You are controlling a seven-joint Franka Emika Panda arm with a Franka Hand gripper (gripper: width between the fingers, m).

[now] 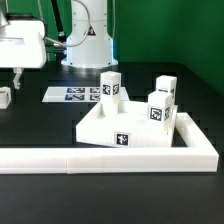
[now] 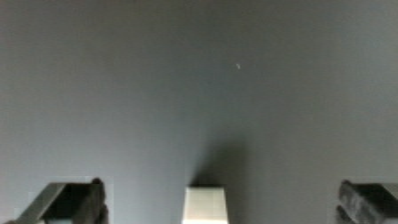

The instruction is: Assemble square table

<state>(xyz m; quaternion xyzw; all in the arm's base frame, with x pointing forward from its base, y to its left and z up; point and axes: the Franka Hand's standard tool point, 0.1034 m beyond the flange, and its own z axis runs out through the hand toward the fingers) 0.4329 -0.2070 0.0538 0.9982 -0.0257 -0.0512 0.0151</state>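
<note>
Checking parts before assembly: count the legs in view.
4. On the slab: a left leg, plus a rear leg and front leg at the exterior view's right. Off it, a fourth leg at the left edge, cropped.

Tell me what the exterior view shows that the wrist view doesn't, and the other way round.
Only the exterior view shows the square slab with leg blocks standing on it, the L-shaped rail, the marker board and the arm's base. Only the wrist view shows the claw close up, its fingers spread apart over bare surface, with a white leg block between them, not visibly gripped. Both show the dark table.
</note>
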